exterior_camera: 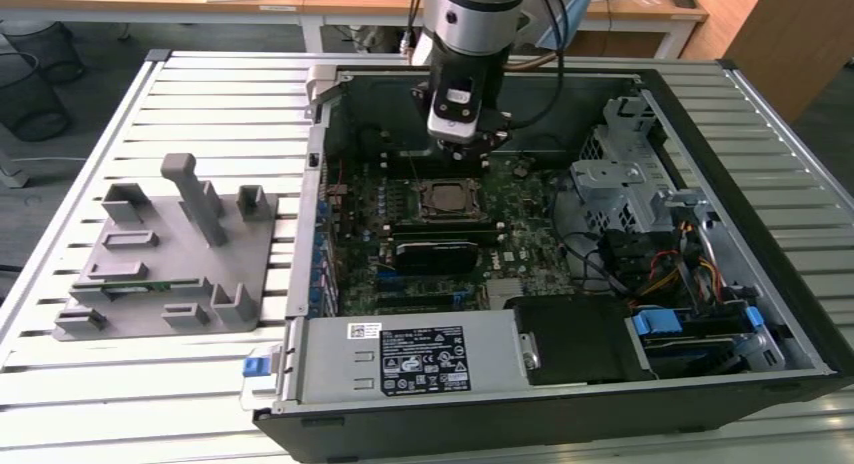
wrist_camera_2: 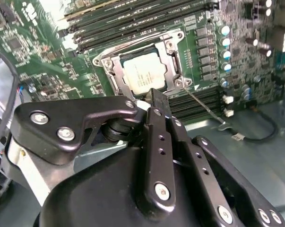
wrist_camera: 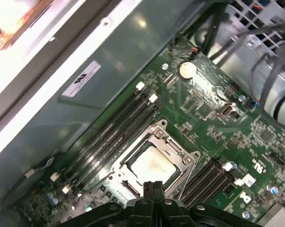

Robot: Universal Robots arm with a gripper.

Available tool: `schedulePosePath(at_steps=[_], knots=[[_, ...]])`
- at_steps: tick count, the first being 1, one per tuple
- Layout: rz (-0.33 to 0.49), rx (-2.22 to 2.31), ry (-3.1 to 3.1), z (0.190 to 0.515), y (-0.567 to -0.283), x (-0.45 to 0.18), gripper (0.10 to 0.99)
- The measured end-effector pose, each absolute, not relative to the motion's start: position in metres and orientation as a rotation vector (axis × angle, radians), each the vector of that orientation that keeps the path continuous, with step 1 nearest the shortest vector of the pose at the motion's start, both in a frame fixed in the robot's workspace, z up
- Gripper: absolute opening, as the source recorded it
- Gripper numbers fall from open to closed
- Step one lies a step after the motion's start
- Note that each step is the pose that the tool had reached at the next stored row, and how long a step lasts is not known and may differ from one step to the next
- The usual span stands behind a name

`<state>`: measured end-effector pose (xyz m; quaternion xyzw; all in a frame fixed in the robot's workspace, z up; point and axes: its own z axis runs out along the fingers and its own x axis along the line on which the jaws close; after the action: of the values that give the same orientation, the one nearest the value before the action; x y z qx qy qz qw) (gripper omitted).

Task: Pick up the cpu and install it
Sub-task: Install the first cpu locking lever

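1. Where the socket's metal frame (wrist_camera_2: pixel 169 46) surrounds it on the motherboard (exterior_camera: pixel 527 234), the cpu (wrist_camera_2: pixel 143 75) lies flat with its silvery top facing up.
2. It is square, so it has no long axis. Its edges run parallel to the frame's sides, and in both wrist views it sits skewed to the picture edges.
3. Banks of dark memory slots (wrist_camera: pixel 109 137) flank the socket on two opposite sides. I cannot count the slots exactly.
4. The gripper (wrist_camera: pixel 152 185) hangs above the board near one edge of the socket. Its two black fingers (wrist_camera_2: pixel 156 99) are pressed together with a hairline seam between them, holding nothing and clear of the cpu.
5. In the exterior view the arm (exterior_camera: pixel 470 24) comes down into the open computer case (exterior_camera: pixel 534 424), just behind the socket.
6. Counted: one cpu, one socket, one gripper, one coin cell (wrist_camera: pixel 187 70) on the board.
7. One grey fixture tray (exterior_camera: pixel 160 274) stands on the slatted table (exterior_camera: pixel 214 94), towards the exterior view's left, well apart from the case.
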<state>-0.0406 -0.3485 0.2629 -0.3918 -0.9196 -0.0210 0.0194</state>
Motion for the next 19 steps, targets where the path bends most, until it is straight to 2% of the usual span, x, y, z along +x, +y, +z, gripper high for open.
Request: schedulePosePath(at_steps=[19], knots=[[-0.076,-0.811,-3.016,0.2617,-0.3485,-0.0406,0.106]])
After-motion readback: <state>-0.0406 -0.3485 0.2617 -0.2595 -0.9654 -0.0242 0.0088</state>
